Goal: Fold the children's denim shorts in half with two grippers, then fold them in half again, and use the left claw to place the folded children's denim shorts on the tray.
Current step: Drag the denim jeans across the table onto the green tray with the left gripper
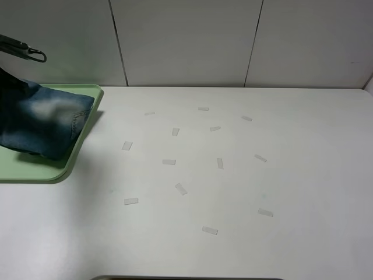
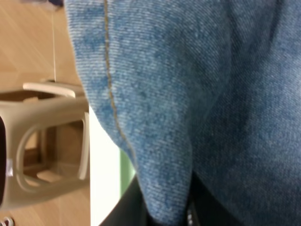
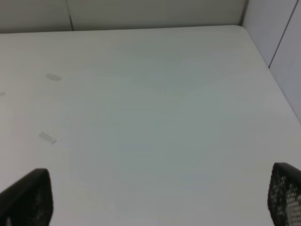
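Denim shorts (image 2: 197, 94) over green tray (image 1: 35, 169)

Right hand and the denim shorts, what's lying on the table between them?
Only small tape strips scattered on the white table, seen in the exterior high view; otherwise bare up to the shorts on the tray.

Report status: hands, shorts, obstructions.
Left hand shut on denim shorts, over green tray. Right hand open, empty, above bare table. Nothing in the way.
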